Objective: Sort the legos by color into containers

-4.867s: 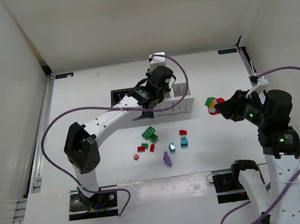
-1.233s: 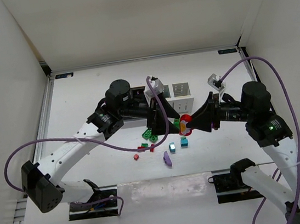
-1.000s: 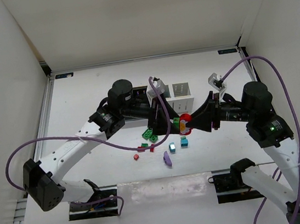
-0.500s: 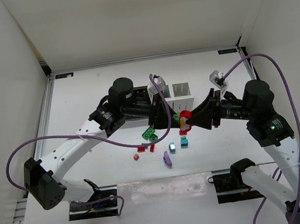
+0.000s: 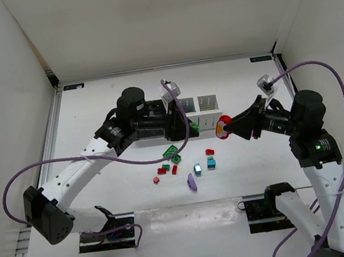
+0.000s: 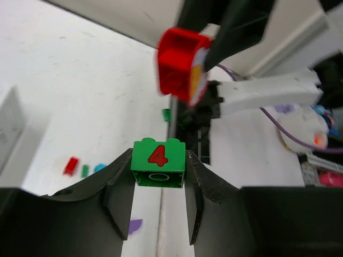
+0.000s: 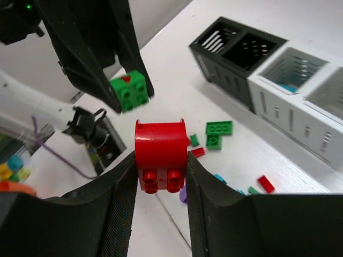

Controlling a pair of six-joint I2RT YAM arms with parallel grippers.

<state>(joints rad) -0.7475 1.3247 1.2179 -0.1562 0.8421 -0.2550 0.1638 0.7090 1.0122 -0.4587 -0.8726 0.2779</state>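
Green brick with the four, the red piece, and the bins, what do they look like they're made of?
Green brick: likely moulded plastic, smooth with a slight sheen, studs on top, and a printed red 4.
Red piece: looks like the same glossy plastic, with moulded studs and clean edges.
Bins: probably rigid plastic with a matte look and thin slotted walls. The black and white ones look alike.

Tight gap between two loaded pincers
The left pincer (image 5: 192,126), gripping a green brick (image 6: 158,163), and the right pincer (image 5: 225,128), gripping a red brick (image 7: 159,152), face each other closely. The containers (image 5: 209,103) block behind, loose legos (image 5: 183,162) dot the surface (image 5: 93,107) nearer the bases, and the arms take up both sides.
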